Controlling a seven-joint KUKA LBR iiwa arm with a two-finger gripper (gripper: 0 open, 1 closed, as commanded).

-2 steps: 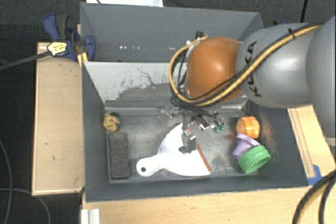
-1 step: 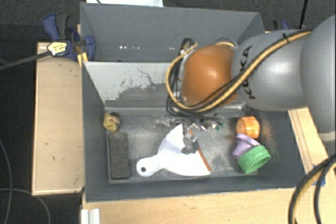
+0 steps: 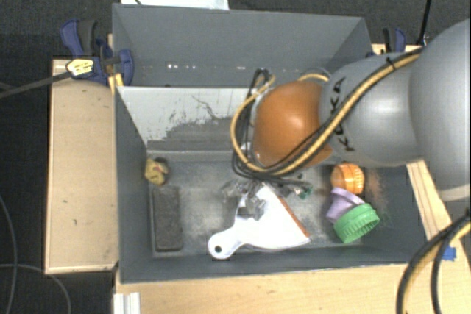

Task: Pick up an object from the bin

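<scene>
To the left of your claw lie a yellowish lump (image 3: 155, 171) and a dark grey block (image 3: 168, 215). The claw (image 3: 247, 201) sits low over the white flat scoop (image 3: 259, 233); you cannot tell if it is wide or narrow. Nothing looks lifted, so the grasp and raise are probably still to do. A green cap (image 3: 357, 223) lies to the right.

Rounded silver-grey arm (image 3: 412, 114), dark KUKA lettering (image 3: 340, 118) on its link well above the gripper (image 3: 247, 201), glossy orange dome cover (image 3: 283, 125) just above the gripper, black and yellow cables (image 3: 237, 130) looped round the cover
</scene>
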